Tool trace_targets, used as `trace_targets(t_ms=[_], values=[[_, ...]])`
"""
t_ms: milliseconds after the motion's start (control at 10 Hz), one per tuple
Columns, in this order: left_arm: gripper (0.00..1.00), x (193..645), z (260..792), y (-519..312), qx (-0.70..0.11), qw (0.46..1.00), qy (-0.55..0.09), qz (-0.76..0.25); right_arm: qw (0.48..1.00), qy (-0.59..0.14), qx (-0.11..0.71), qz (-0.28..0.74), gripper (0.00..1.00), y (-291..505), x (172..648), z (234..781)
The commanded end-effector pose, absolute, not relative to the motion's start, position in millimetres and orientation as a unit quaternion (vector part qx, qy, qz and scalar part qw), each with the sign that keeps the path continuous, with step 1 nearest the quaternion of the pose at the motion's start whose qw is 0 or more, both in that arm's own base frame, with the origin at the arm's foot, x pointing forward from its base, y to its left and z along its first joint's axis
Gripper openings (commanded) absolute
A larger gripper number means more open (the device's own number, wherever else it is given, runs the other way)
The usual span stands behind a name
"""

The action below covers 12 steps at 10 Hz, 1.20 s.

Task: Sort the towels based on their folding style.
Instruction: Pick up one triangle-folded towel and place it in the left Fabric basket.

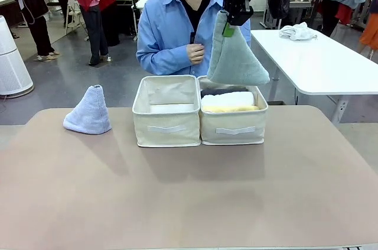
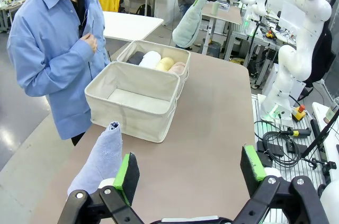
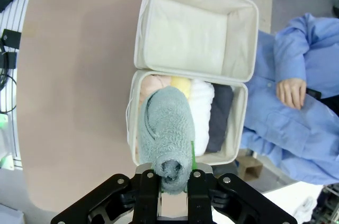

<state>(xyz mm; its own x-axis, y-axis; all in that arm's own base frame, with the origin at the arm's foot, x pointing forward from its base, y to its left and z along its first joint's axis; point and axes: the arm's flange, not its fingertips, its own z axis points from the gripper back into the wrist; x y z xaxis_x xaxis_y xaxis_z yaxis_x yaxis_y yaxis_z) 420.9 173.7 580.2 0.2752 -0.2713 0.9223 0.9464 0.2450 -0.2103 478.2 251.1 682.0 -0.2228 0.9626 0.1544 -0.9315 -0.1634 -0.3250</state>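
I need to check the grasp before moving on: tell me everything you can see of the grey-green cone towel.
The grey-green cone towel is terry cloth folded into a cone, fuzzy and soft-looking. The right gripper pinches its narrow tip, so it hangs point up, wide base down, slightly tilted. It is in the air over the right bin, which holds the rolled towels. Nothing but the gripper seems to touch it.
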Motion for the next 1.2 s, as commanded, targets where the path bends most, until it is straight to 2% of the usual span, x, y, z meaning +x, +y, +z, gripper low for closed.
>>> trace_targets(t_ms=[0,500,1000,1100], values=[[1.00,419,581,173,-0.421,0.672,-0.413,-0.449,0.622,-0.179,-0.050,0.761,0.18,249,476,686],[1.00,419,581,173,-0.421,0.672,-0.413,-0.449,0.582,-0.237,0.037,0.777,0.18,287,521,673],[1.00,419,581,173,-0.421,0.672,-0.413,-0.449,0.572,-0.204,0.056,0.793,0.18,318,539,666],[1.00,419,581,173,-0.421,0.672,-0.413,-0.449,0.576,-0.212,0.057,0.788,0.18,319,537,649]])
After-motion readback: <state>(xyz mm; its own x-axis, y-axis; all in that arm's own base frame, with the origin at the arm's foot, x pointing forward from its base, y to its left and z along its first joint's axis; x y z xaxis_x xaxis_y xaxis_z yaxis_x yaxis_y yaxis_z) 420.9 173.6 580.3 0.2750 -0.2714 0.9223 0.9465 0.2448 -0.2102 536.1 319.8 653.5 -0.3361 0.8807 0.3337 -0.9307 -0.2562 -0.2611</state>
